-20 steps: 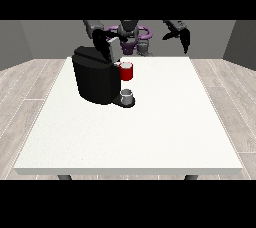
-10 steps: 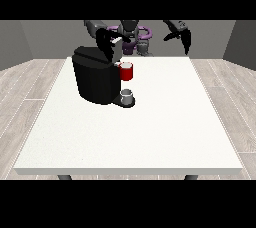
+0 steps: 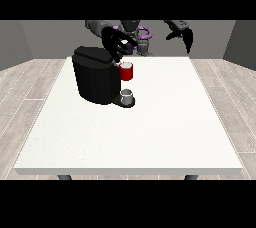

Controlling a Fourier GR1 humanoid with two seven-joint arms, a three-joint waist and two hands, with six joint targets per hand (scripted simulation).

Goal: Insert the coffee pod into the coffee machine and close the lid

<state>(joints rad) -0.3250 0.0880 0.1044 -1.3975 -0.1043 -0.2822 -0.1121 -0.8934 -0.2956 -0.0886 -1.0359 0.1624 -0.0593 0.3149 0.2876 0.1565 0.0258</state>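
Observation:
A black coffee machine [image 3: 95, 79] stands on the white table [image 3: 150, 132] at the left of the middle. At its front sits a red pod holder [image 3: 127, 72] with a pale top, and a small grey cup [image 3: 127, 96] stands on the base below it. The hand at the view's left [image 3: 115, 44] hovers just above the machine's top and the red holder, fingers curled downward; whether they hold a pod is hidden. The hand at the view's right [image 3: 184, 36] hangs raised beyond the table's far edge, fingers drooping relaxed and holding nothing.
The robot's torso [image 3: 137, 34] stands behind the table's far edge. Grey walls and a wooden floor surround the table.
The hand at the view's left has shifted slightly over the machine's top. The other hand has drifted slightly right, and the machine's body has stayed put.

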